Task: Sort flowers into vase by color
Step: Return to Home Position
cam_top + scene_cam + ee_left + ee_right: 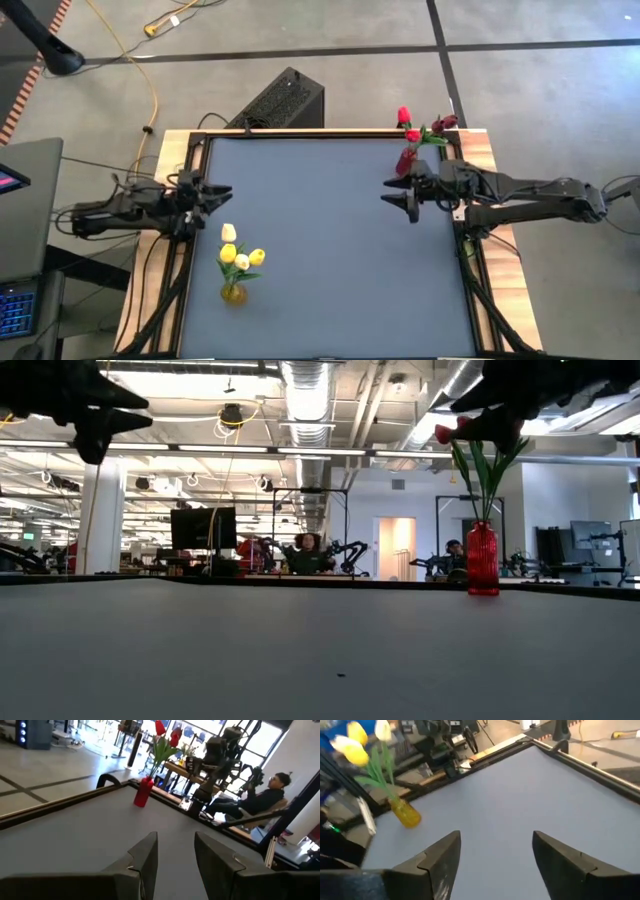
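Left gripper (pixel 222 198) hovers empty, parted narrowly — the yellow vase (pixel 234 293) of yellow and white flowers (pixel 241 256) stands near it, frontward. Right gripper (pixel 393 195) gapes wide, the red vase (pixel 405 161) of red flowers (pixel 408 126) just behind it.

The red and dark red tulips (pixel 412 133) stand upright in a red vase (pixel 405 160) at about one o'clock on the table (pixel 330 220), near its corner. The yellow and white tulips (pixel 241 258), perhaps four, stand fanned in a yellow vase (pixel 233 293) at eight o'clock.
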You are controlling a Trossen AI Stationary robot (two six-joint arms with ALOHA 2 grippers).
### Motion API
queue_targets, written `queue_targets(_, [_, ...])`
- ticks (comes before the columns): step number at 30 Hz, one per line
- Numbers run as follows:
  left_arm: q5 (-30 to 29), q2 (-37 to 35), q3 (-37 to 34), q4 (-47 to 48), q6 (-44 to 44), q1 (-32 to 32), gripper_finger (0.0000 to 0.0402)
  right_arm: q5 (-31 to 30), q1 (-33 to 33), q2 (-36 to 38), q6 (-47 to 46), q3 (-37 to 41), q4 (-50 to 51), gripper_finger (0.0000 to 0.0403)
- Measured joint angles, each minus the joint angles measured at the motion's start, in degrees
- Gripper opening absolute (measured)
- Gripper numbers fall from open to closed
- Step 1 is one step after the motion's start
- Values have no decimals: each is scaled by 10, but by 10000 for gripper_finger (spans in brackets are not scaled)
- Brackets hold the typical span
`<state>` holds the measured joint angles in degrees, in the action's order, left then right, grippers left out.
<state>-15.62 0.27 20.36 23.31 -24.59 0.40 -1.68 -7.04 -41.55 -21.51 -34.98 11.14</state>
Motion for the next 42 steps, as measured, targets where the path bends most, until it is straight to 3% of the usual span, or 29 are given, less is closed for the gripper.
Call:
queue_targets(4, [0, 0, -36, -52, 1, 0, 116, 2, 3, 1, 51, 0, 8, 220])
queue_targets(12, [-3, 1, -100, -166, -15, 0, 116, 10, 1, 34, 146, 7, 59, 22])
queue_targets(18, [-56, 1, -124, -187, -5, 0, 116, 27, -22, 104, 160, 85, 20, 35])
queue_targets(25, [-133, 1, -124, -189, 8, 0, 116, 92, -67, 204, 155, 152, 38, 16])
queue_targets(34, [-206, 1, -124, -186, -30, 0, 116, 78, -85, 337, 137, 219, 24, 19])
queue_targets(42, [-232, 1, -124, -154, -31, 0, 116, 32, -85, 368, 161, 271, -8, 18])
